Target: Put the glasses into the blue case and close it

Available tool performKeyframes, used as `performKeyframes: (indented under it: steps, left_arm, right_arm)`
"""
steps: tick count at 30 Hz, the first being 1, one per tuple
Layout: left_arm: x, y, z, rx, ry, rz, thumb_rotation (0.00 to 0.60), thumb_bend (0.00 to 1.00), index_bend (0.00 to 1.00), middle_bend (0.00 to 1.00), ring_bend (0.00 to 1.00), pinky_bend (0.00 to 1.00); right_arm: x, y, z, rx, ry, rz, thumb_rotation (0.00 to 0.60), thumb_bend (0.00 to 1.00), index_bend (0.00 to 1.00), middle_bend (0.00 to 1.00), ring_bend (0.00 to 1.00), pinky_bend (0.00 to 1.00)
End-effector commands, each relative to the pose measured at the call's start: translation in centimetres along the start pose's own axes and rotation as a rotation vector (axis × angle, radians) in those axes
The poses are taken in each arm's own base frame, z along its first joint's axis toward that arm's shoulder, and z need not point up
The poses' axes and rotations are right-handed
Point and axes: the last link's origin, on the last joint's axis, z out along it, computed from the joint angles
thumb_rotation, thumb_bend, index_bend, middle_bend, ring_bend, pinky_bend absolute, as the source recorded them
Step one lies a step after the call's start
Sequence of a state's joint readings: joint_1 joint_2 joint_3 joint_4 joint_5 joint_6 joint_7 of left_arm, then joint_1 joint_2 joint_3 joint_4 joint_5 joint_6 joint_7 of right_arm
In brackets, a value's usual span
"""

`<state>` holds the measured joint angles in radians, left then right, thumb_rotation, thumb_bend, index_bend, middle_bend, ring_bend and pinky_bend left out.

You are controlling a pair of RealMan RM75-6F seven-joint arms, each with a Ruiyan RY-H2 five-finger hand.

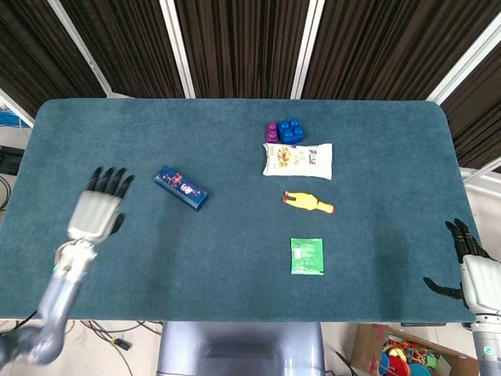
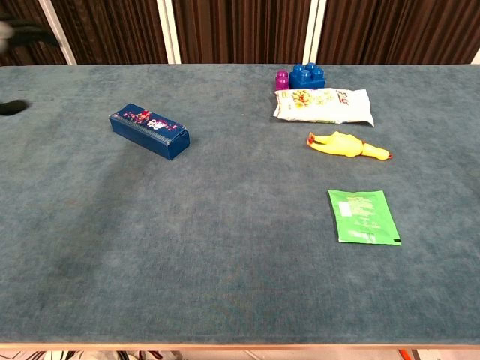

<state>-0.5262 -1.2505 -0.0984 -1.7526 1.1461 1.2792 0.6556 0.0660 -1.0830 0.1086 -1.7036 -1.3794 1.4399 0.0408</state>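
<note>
The blue case (image 1: 181, 187) (image 2: 149, 130), a long box with a patterned lid, lies shut on the left part of the table. No glasses show in either view. My left hand (image 1: 98, 210) hovers well to the left of the case, fingers spread, holding nothing; the chest view catches only a blurred trace of it at the left edge (image 2: 15, 34). My right hand (image 1: 468, 262) hangs off the table's near right corner, fingers apart and empty.
A purple and blue block toy (image 1: 285, 131) (image 2: 301, 76), a white snack packet (image 1: 298, 160) (image 2: 324, 105), a yellow rubber chicken (image 1: 308, 202) (image 2: 347, 145) and a green sachet (image 1: 307, 256) (image 2: 363, 216) lie on the right half of the teal table (image 1: 235, 251).
</note>
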Motion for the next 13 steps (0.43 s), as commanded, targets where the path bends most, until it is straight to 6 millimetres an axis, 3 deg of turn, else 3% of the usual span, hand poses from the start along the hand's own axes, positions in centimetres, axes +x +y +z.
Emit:
performKeyframes:
  steps: [1, 13]
  left_arm:
    - [0.2, -2.9, -5.1, 0.075, -0.032, -0.043, 0.600, 0.32, 0.08, 0.01, 0.00, 0.00]
    - [2.2, -5.2, -10.2, 0.100, 0.035, -0.100, 0.600, 0.31, 0.08, 0.00, 0.00, 0.00]
  right_arm:
    - [0.0, -0.1, -0.1, 0.051, 0.026, -0.021, 0.600, 0.14, 0.03, 0.02, 0.16, 0.29]
    - [0.0, 0.0, -0.3, 0.066, 0.045, -0.016, 0.600, 0.14, 0.03, 0.02, 0.14, 0.29]
